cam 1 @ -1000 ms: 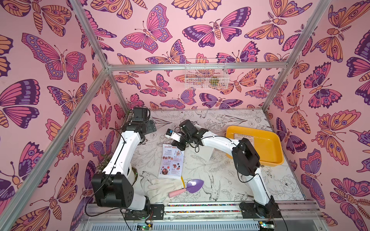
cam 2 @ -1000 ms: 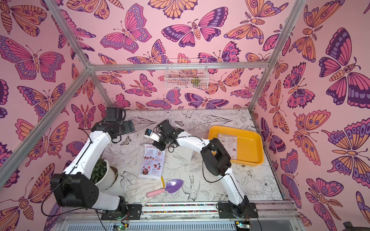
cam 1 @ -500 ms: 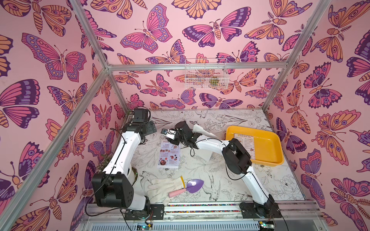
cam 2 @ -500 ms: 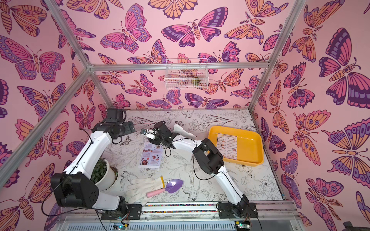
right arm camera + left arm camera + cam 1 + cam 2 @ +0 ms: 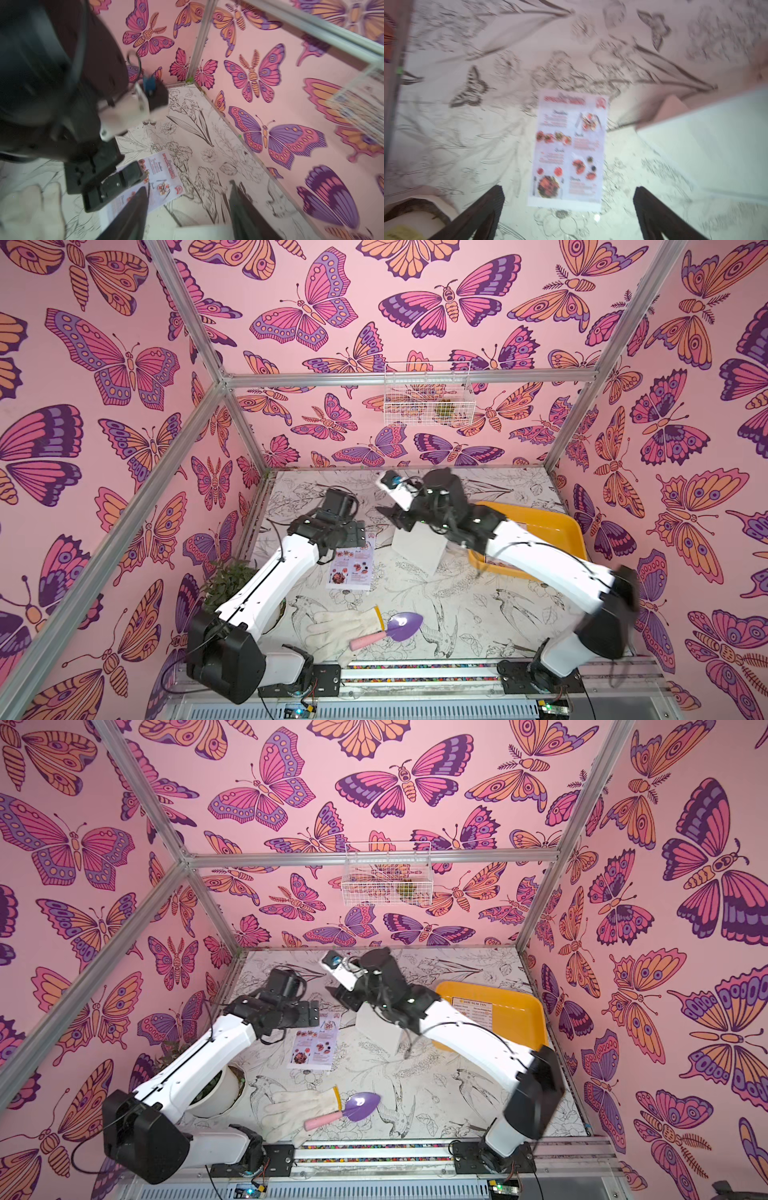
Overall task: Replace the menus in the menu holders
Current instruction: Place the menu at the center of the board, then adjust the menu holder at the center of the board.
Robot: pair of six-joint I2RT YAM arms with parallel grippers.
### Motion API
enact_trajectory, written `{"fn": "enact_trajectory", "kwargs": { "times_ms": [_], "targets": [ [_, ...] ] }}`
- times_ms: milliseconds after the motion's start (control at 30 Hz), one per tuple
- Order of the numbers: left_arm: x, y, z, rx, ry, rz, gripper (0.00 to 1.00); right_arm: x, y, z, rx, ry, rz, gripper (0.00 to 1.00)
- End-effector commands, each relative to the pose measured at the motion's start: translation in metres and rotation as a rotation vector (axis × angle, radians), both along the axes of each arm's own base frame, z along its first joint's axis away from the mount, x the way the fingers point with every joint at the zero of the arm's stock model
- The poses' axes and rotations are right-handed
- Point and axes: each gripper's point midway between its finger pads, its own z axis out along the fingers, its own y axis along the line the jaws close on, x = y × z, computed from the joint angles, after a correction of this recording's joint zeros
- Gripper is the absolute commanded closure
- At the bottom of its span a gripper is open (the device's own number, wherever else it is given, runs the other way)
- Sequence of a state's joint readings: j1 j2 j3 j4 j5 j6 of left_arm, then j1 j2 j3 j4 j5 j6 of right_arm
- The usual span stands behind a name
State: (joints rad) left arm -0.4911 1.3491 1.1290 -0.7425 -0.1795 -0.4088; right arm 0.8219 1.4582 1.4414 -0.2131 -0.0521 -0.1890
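Note:
The red-headed Special Menu sheet (image 5: 351, 568) (image 5: 313, 1048) (image 5: 569, 149) (image 5: 158, 176) lies flat on the table. Just right of it stands the white menu holder (image 5: 417, 549) (image 5: 380, 1029) (image 5: 716, 149), with no sheet seen in it. The DIM SUM INN menu (image 5: 473, 1011) rests in the yellow tray. My left gripper (image 5: 359, 536) (image 5: 569, 188) hovers open over the Special Menu's far end, holding nothing. My right gripper (image 5: 392, 518) (image 5: 188, 185) is open and empty, above the holder's far top edge.
The yellow tray (image 5: 559, 526) sits at the right, partly under my right arm. A white glove (image 5: 345, 624) and a purple trowel (image 5: 401, 622) lie near the front edge. A potted plant (image 5: 228, 580) stands front left. A wire basket (image 5: 428, 393) hangs on the back wall.
My right gripper has gone from shut to open and drawn back rightward from the Special Menu's far end to above the holder. The left arm has moved rightward and a little lower.

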Motion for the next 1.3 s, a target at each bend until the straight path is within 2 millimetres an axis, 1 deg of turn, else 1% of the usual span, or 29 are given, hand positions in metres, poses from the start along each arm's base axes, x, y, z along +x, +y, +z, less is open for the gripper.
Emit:
{"fn": "enact_trajectory", "kwargs": {
  "times_ms": [0,100,167,200,267,300,367,433,500,567,667,733,867,967,1000,1067,1167,1233,1267],
  "targets": [
    [-0.046,-0.026,-0.037,0.020,0.145,-0.068,0.00,-0.008,-0.088,-0.088,-0.056,0.401,-0.336,0.37],
    [-0.074,-0.068,-0.055,0.020,0.188,-0.202,0.00,-0.015,-0.160,-0.118,-0.003,0.503,-0.558,0.36],
    [-0.087,-0.100,-0.063,-0.008,0.202,-0.296,0.01,-0.015,-0.200,-0.138,0.016,0.554,-0.682,0.36],
    [-0.091,-0.115,-0.066,-0.024,0.207,-0.334,0.02,-0.015,-0.219,-0.149,0.017,0.577,-0.738,0.36],
    [-0.091,-0.144,-0.068,-0.060,0.195,-0.383,0.06,-0.010,-0.251,-0.162,0.031,0.596,-0.853,0.36],
    [-0.089,-0.159,-0.069,-0.075,0.180,-0.403,0.08,-0.008,-0.264,-0.167,0.040,0.602,-0.897,0.36],
    [-0.083,-0.180,-0.071,-0.082,0.164,-0.414,0.11,-0.004,-0.287,-0.174,0.045,0.599,-0.976,0.36],
    [-0.074,-0.194,-0.074,-0.087,0.141,-0.404,0.18,-0.003,-0.303,-0.176,0.042,0.593,-1.032,0.36],
    [-0.065,-0.207,-0.076,-0.118,0.117,-0.390,0.27,-0.003,-0.319,-0.180,0.043,0.588,-1.087,0.36],
    [-0.056,-0.213,-0.079,-0.120,0.100,-0.365,0.35,-0.001,-0.330,-0.185,0.065,0.597,-1.122,0.36],
    [-0.049,-0.215,-0.084,-0.104,0.093,-0.330,0.37,0.003,-0.335,-0.193,0.077,0.619,-1.132,0.36],
    [-0.047,-0.210,-0.085,-0.093,0.084,-0.304,0.37,0.006,-0.333,-0.198,0.066,0.631,-1.118,0.37],
    [-0.036,-0.190,-0.083,-0.044,0.033,-0.248,0.38,0.016,-0.305,-0.208,0.098,0.691,-0.980,0.38],
    [-0.022,-0.182,-0.083,-0.058,0.051,-0.243,0.40,0.019,-0.297,-0.217,0.098,0.726,-0.954,0.39],
    [-0.020,-0.181,-0.082,-0.056,0.053,-0.249,0.40,0.020,-0.289,-0.217,0.100,0.727,-0.916,0.39],
    [-0.013,-0.171,-0.076,-0.038,0.024,-0.224,0.39,0.024,-0.268,-0.211,0.105,0.706,-0.838,0.39],
    [-0.003,-0.143,-0.079,0.002,0.035,-0.162,0.39,0.032,-0.236,-0.204,0.121,0.698,-0.749,0.41],
    [0.008,-0.129,-0.078,0.018,0.019,-0.143,0.39,0.039,-0.217,-0.204,0.134,0.706,-0.707,0.42],
    [0.018,-0.124,-0.076,0.029,-0.005,-0.139,0.39,0.042,-0.206,-0.206,0.138,0.713,-0.682,0.43]
  ]
}}
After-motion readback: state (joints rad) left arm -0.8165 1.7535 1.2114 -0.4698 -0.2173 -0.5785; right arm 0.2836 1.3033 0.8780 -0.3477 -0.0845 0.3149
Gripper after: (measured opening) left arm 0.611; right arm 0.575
